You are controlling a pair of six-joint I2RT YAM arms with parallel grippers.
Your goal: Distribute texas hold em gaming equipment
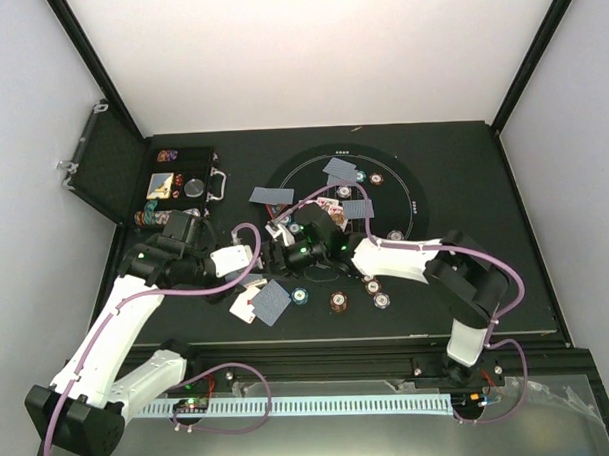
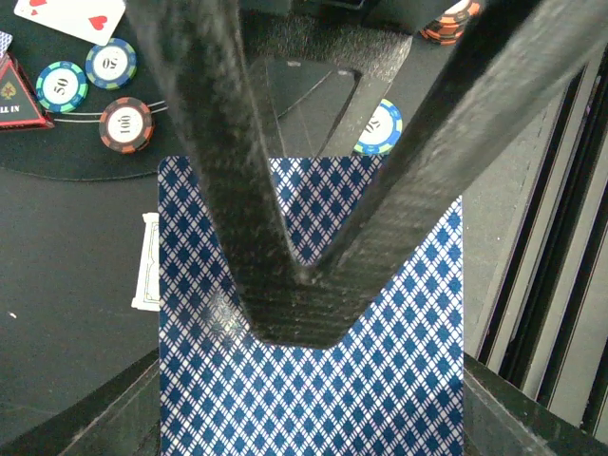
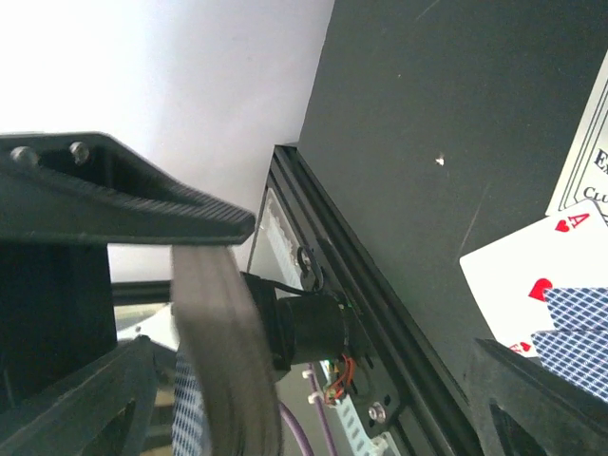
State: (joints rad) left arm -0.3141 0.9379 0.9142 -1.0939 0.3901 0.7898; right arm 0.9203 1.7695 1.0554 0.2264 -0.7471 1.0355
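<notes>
My left gripper is shut on a stack of playing cards with blue diamond backs; its fingers hold the stack by its sides, and my right gripper's finger makes a V over the top card. From above, that gripper sits at the near left of the round mat. My right gripper faces it, almost touching. In the right wrist view the right gripper stands open, and a blurred card edge runs close to its left finger. Loose cards and striped chips lie around both grippers.
An open black case with chips stands at the back left, its lid leaning outward. More cards and chips lie on the mat. Chips, a face-up heart card and a face-up ace lie near. The table's front rail is close.
</notes>
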